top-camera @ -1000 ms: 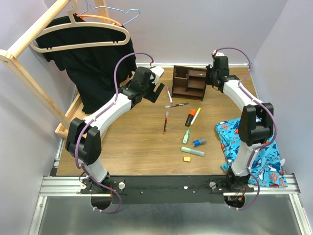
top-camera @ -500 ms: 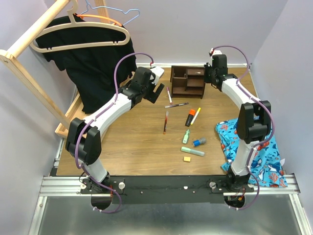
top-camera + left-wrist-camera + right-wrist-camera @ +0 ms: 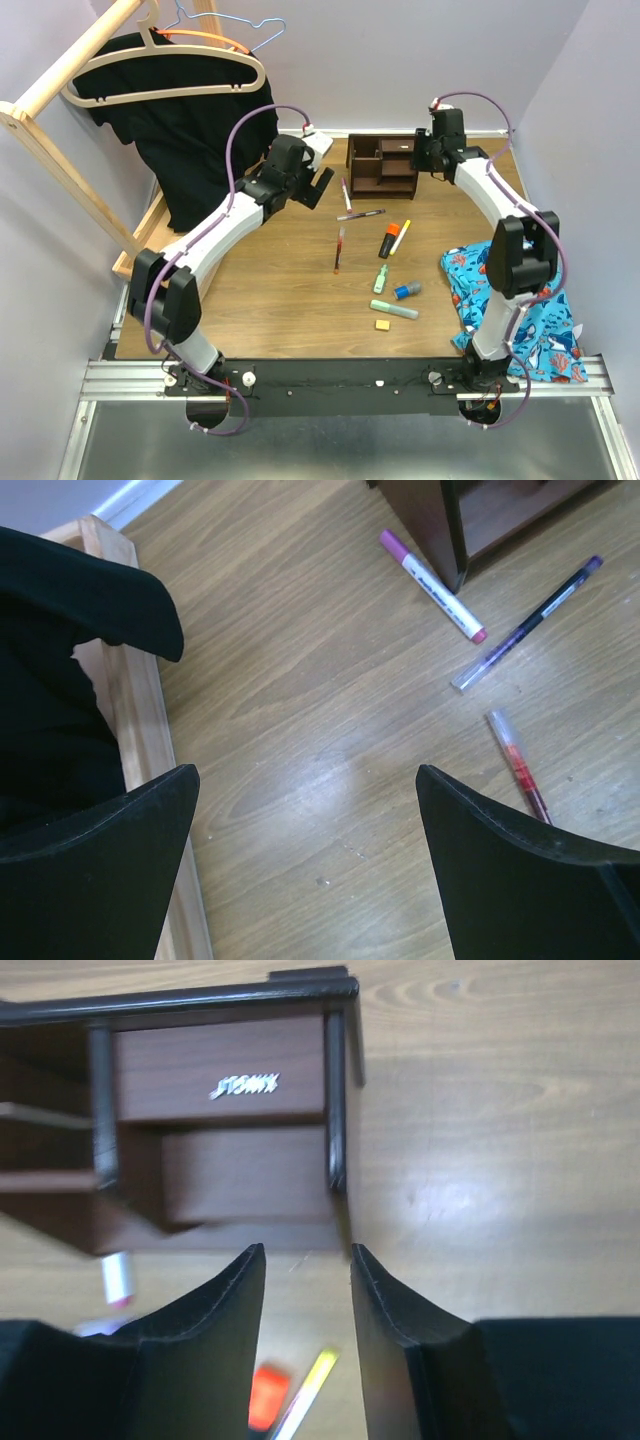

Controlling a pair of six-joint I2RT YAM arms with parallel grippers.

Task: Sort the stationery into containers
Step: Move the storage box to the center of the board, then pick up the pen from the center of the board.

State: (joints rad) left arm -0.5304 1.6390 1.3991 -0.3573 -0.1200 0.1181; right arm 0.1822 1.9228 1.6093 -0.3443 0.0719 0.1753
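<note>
The dark brown organizer (image 3: 383, 166) stands at the back of the table and also shows in the right wrist view (image 3: 220, 1150). In front of it lie a pink pen (image 3: 346, 193), a purple pen (image 3: 360, 214), a red pen (image 3: 339, 248), an orange highlighter (image 3: 387, 241), a yellow highlighter (image 3: 400, 237), two green highlighters (image 3: 381, 278) (image 3: 394, 310), a blue-capped tube (image 3: 406, 291) and an eraser (image 3: 382, 324). My left gripper (image 3: 322, 187) (image 3: 305, 775) is open and empty, left of the pens. My right gripper (image 3: 424, 160) (image 3: 306, 1252) is open and empty at the organizer's right front corner.
A light wooden clothes rack (image 3: 60, 160) with a black garment (image 3: 190, 130) stands at the back left; its base (image 3: 140, 740) is beside my left finger. A blue fish-print cloth (image 3: 520, 300) lies at the right by my right arm.
The organizer has shifted slightly left and toward the back wall, turning squarer. My right gripper barely moved. My left arm drew slightly left.
</note>
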